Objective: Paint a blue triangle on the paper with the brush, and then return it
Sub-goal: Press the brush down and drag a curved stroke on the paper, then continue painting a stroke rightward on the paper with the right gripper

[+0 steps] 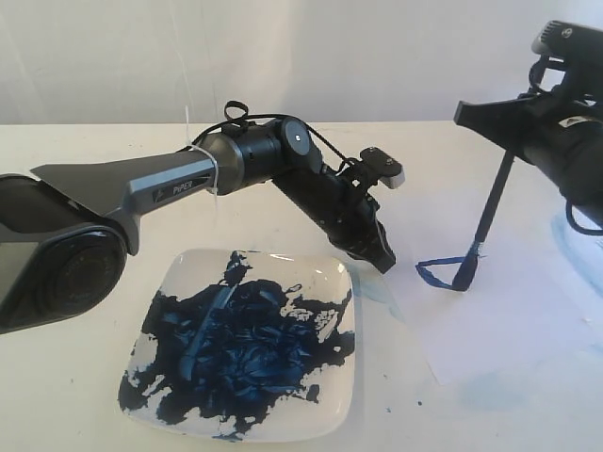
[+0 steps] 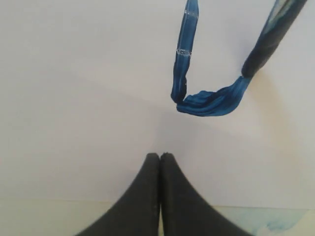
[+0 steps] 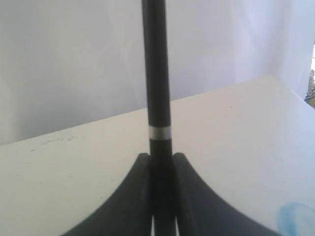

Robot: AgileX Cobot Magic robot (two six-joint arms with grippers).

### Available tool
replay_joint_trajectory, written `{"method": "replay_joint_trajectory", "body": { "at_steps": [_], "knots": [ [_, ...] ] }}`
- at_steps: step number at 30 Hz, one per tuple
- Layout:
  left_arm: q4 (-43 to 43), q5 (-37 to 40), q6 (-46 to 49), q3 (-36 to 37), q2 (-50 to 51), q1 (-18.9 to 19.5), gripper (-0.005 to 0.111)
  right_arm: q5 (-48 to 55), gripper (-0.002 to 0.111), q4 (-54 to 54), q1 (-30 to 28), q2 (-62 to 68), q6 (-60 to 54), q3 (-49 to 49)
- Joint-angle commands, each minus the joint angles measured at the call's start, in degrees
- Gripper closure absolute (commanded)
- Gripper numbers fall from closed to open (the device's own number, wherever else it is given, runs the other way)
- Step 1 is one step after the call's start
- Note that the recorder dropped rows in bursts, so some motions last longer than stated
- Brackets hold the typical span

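Smooth, glossy plate (image 1: pixel 181 271), glazed-looking, coated with wet-shining dark blue paint (image 1: pixel 245 348). Thin matt white paper (image 2: pixel 74 98), smooth and flat. Strokes of the triangle (image 2: pixel 206 101) thick, shiny, ridged with fine bristle lines. Brush (image 3: pixel 156 73) handle smooth black with a slight sheen, ringed by a bright metallic band (image 3: pixel 160 133). Left gripper (image 2: pixel 160 156) and right gripper (image 3: pixel 162 156) matt black, smooth, plastic- or rubber-like. Arm (image 1: pixel 170 184) shell of smooth grey and black plastic, faintly shiny. Table (image 1: pixel 75 395) matt off-white.

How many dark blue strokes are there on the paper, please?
2: one long stroke and one shorter stroke, meeting at a corner, the shorter ending at the brush. None seems hidden.
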Motion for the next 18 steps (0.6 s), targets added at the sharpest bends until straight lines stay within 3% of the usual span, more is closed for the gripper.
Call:
{"method": "replay_joint_trajectory", "body": {
  "at_steps": [1, 9, 18],
  "knots": [
    [2.5, 4.6, -0.3, 0.4, 0.7, -0.1, 0.107, -0.2, 0.108, 6.5, 0.0, -0.9, -7.1, 0.1],
    [2.5, 4.6, -1.2, 0.4, 0.7, -0.1, 0.107, -2.3, 0.108, 18.2, 0.0, -2.1, -18.4, 0.1],
    [2.5, 4.6, -1.3, 0.4, 0.7, -0.1, 0.107, -3.6, 0.108, 21.3, 0.0, -4.2, -23.5, 0.1]
  ]
}}
